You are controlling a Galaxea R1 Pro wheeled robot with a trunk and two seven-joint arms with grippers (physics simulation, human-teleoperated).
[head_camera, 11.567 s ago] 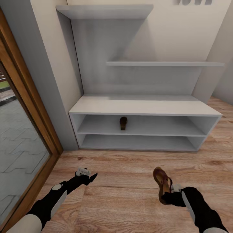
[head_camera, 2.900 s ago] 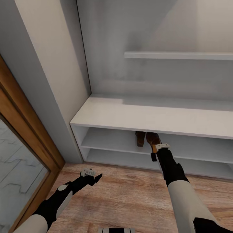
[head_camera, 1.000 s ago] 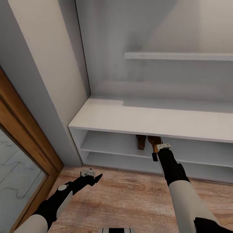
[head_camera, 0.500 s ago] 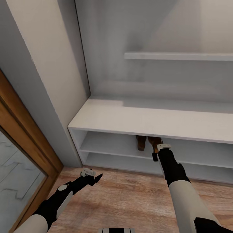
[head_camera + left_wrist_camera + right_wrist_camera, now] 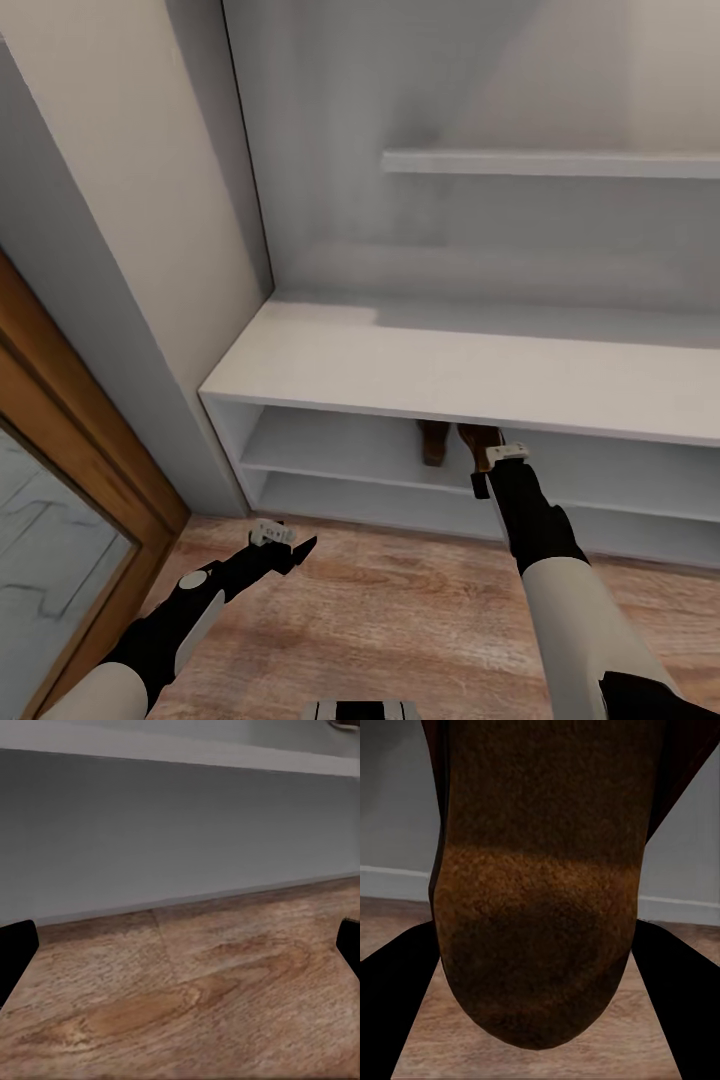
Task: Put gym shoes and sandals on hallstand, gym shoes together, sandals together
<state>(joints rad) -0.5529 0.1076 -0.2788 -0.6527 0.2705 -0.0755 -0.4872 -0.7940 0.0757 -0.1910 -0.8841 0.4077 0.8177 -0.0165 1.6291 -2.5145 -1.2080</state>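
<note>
Under the rack's [image 5: 440, 372] top, two sandals [image 5: 434, 441] sit side by side, right gripper [image 5: 489, 462] pinching one; left gripper [image 5: 283, 545] spread over open floor [image 5: 400, 620].

The rack [image 5: 440, 365] looks like smooth, matt white painted board, with no grain or shine. The floor [image 5: 400, 620] is light brown wood plank with clear swirling grain and a dull satin finish. Close up, the sandal [image 5: 540, 915] has a fuzzy, suede-like brown insole, darker at the edges; its straps look like dark brown leather. The door frame [image 5: 90, 440] is warm mid-brown wood, smooth and faintly glossy. The wall [image 5: 130, 180] is flat matt cream. The robot's arms look like smooth plastic, black and white, and the fingers [image 5: 15, 952] are matt black.
</note>
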